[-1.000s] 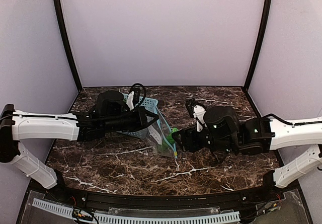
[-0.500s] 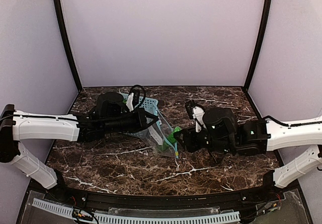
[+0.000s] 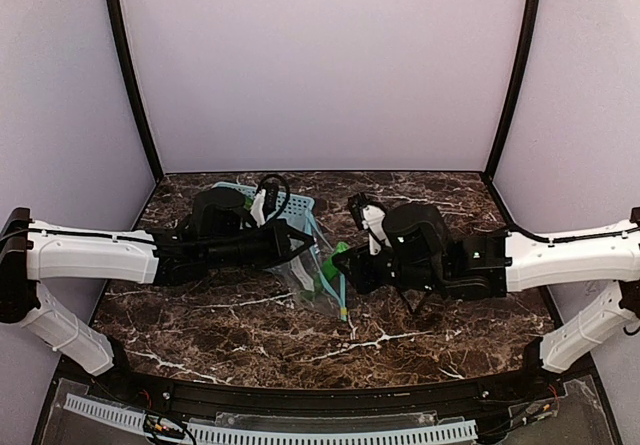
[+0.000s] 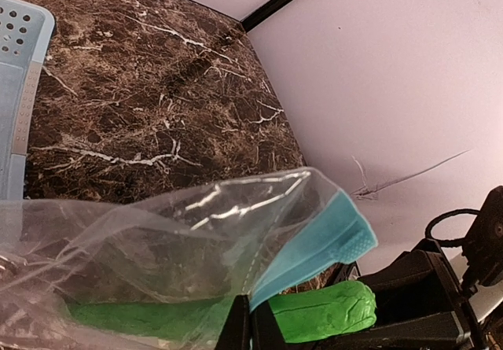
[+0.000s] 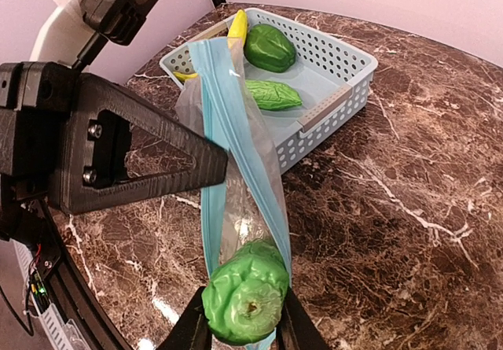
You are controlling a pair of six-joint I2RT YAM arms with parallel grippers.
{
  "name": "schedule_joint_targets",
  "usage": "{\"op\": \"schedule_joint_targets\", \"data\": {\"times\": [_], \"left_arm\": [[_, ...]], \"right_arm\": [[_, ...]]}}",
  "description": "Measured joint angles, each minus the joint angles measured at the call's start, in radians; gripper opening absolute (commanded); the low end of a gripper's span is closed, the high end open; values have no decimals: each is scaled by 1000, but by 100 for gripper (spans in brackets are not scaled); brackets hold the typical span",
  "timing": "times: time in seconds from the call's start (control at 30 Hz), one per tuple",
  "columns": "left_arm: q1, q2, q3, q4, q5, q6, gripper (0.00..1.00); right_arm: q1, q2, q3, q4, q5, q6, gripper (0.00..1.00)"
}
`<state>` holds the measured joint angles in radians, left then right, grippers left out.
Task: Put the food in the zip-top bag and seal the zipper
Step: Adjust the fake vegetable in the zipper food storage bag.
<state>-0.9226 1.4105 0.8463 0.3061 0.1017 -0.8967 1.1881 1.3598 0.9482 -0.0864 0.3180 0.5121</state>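
Observation:
My left gripper (image 3: pixel 303 244) is shut on the rim of the clear zip-top bag (image 3: pixel 318 275) and holds its mouth up and open; it also shows in the left wrist view (image 4: pixel 250 328). The light-blue zipper (image 5: pixel 236 134) frames the mouth. My right gripper (image 5: pixel 244 325) is shut on a green cucumber-like piece (image 5: pixel 244 301), whose front end is between the two zipper strips. The left wrist view shows part of this piece (image 4: pixel 321 311) through the clear bag wall. The yellow banana (image 5: pixel 236 26), dark green bell pepper (image 5: pixel 269 47) and second cucumber piece (image 5: pixel 272 94) lie in the basket.
The light-blue slotted basket (image 5: pixel 338 90) stands right behind the bag, under the left wrist (image 3: pixel 285 210). Brown marble tabletop (image 3: pixel 420 325) surrounds it. Lilac walls enclose the back and both sides.
My right gripper has moved left and closed on the green piece at the bag's mouth. The left gripper has shifted slightly, and the bag hangs more upright.

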Motion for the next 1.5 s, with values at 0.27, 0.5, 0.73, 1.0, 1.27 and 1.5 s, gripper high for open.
{"op": "schedule_joint_targets", "data": {"times": [0.27, 0.5, 0.73, 1.0, 1.27, 1.5], "left_arm": [[0, 0, 0, -2, 27, 12, 1], [10, 0, 0, 5, 65, 37, 1], [14, -1, 32, -4, 117, 79, 1], [11, 4, 74, -19, 205, 108, 1], [7, 23, 90, 0, 255, 109, 1], [-2, 22, 86, -25, 180, 95, 1]], "right_arm": [[-13, 98, 76, 36, -32, -57, 24], [-30, 137, 114, 38, -47, -81, 24], [-45, 145, 123, 27, -51, -97, 24], [-55, 153, 147, -2, -41, -142, 31], [-77, 156, 151, -49, -68, -195, 44], [-84, 130, 151, -65, -86, -201, 47]]}}
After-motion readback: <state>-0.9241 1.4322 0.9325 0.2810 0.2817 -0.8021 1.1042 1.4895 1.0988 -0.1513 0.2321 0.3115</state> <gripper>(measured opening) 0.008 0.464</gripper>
